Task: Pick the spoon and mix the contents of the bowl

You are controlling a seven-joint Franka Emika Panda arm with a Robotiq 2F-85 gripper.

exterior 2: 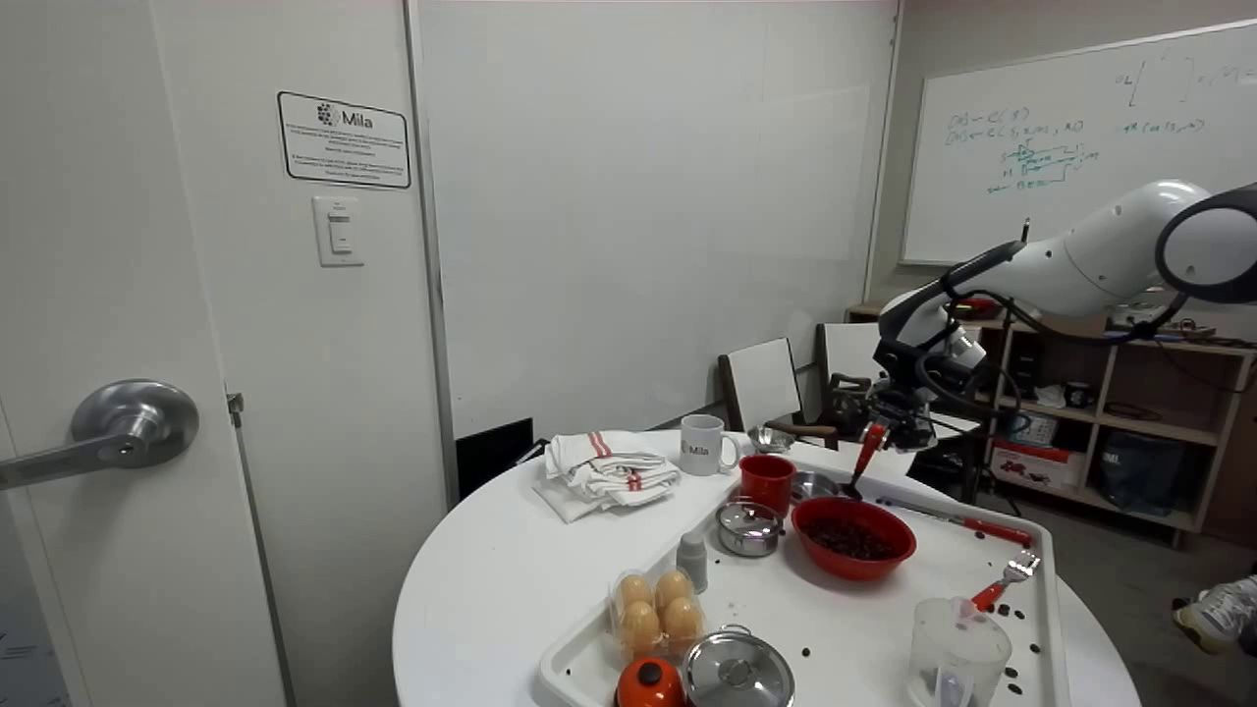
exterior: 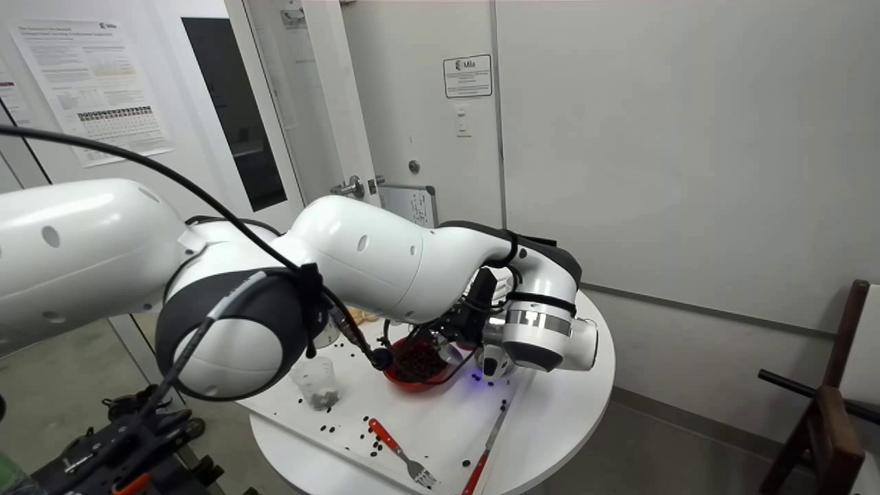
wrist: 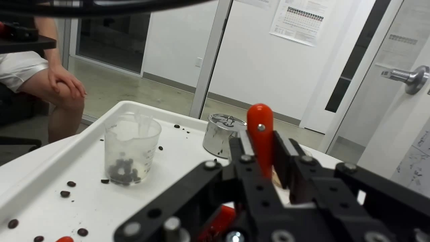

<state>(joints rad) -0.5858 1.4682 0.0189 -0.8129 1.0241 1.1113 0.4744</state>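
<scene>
The red-handled spoon (exterior 2: 869, 450) slants down at the far side of the wide red bowl (exterior 2: 852, 564). Its dark lower end (exterior 2: 852, 488) shows just above the far rim; whether it touches the rim I cannot tell. My gripper (exterior 2: 889, 424) is shut on the handle. From the wrist, the red handle end (wrist: 260, 124) stands up between the two fingers (wrist: 247, 144). Dark beans fill the bottom of the bowl, also visible in an exterior view as a red bowl (exterior: 412, 385) partly covered by the arm.
Around the bowl on the white tray (exterior 2: 1059, 599) are a knife (exterior 2: 997, 531), a fork (exterior: 388, 436), a clear measuring cup (wrist: 131, 151), a red cup (exterior 2: 766, 479), steel pots (exterior 2: 748, 532), a grey shaker (exterior 2: 692, 562), eggs (exterior 2: 640, 624) and scattered beans. A mug (exterior 2: 700, 447) stands behind.
</scene>
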